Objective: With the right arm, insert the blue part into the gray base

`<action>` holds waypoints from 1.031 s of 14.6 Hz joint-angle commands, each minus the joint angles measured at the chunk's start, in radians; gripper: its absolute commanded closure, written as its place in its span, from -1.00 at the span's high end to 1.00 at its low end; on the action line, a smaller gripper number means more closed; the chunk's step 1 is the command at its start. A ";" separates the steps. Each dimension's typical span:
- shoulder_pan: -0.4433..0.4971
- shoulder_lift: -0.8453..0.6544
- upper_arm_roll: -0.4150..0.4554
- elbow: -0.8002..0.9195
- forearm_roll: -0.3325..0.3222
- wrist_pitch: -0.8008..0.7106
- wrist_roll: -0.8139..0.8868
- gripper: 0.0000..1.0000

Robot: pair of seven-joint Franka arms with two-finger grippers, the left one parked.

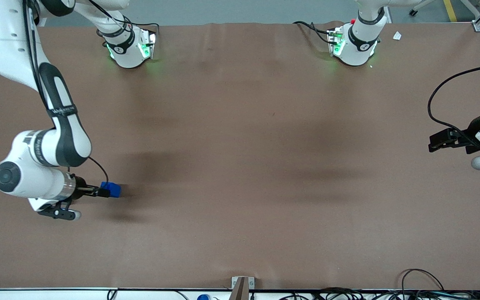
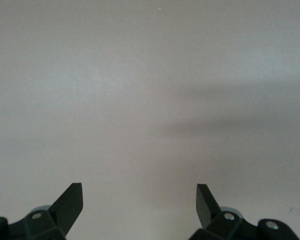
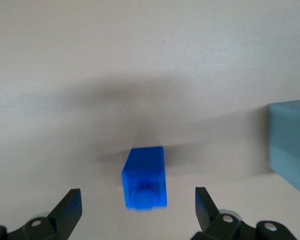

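Note:
The blue part (image 1: 113, 189) lies on the brown table toward the working arm's end. In the right wrist view the blue part (image 3: 145, 177) lies with its stepped end toward the camera. My right gripper (image 1: 103, 192) is well above the table over it. In the right wrist view the gripper (image 3: 137, 194) is open, with one finger on each side of the blue part and a clear gap to both. The gray base (image 3: 291, 145) shows only partly at the frame's edge, standing on the table beside the blue part. It does not show in the front view.
The brown table cover (image 1: 240, 166) stretches wide toward the parked arm's end. Both arm bases (image 1: 129, 46) stand at the table's edge farthest from the front camera. Cables (image 1: 423, 287) and a small bracket (image 1: 242, 285) lie at the nearest edge.

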State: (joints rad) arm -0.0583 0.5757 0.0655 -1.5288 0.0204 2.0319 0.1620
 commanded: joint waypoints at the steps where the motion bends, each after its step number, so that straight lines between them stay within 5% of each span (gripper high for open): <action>1: -0.005 -0.088 0.004 0.068 0.018 -0.142 0.002 1.00; 9: -0.008 -0.356 -0.003 0.167 0.009 -0.349 0.001 1.00; 15: -0.026 -0.393 -0.007 0.223 -0.002 -0.467 -0.001 1.00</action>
State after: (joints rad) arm -0.0638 0.1859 0.0544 -1.3169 0.0197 1.5836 0.1619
